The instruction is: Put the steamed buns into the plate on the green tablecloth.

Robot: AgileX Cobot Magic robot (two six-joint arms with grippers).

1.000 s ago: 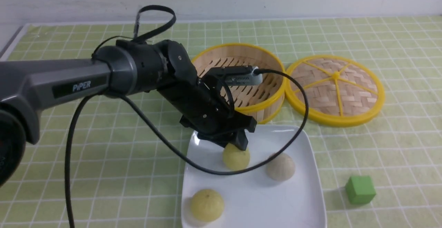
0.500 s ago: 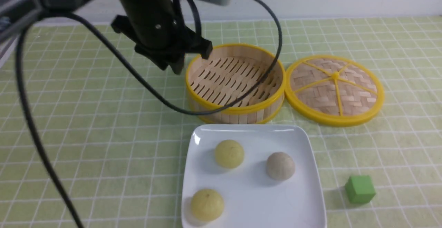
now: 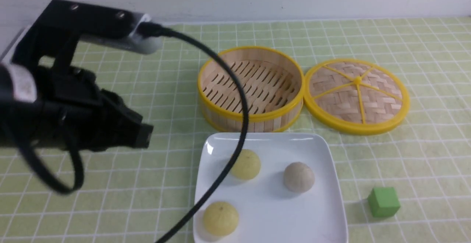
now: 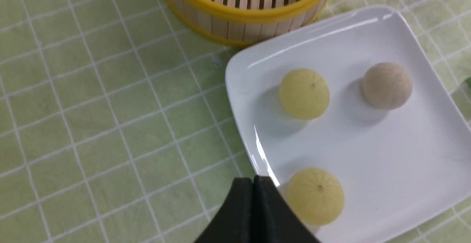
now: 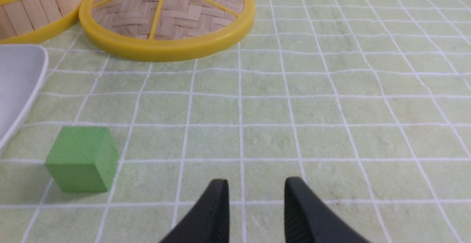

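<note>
All three buns (image 3: pixel 298 177) sit apart on the plate (image 3: pixel 274 213), just near of the bare steamer (image 3: pixel 254 117) on the cloth (image 3: pixel 154 191), so the task looks done: the left jaws are pressed together on nothing, left of the plate, while the right jaws stand slightly parted and empty, right of the cube (image 5: pixel 82 158).

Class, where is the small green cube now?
Front view: the small green cube sits on the gridded green tablecloth, right of the glossy white square plate, not touching it.
</note>
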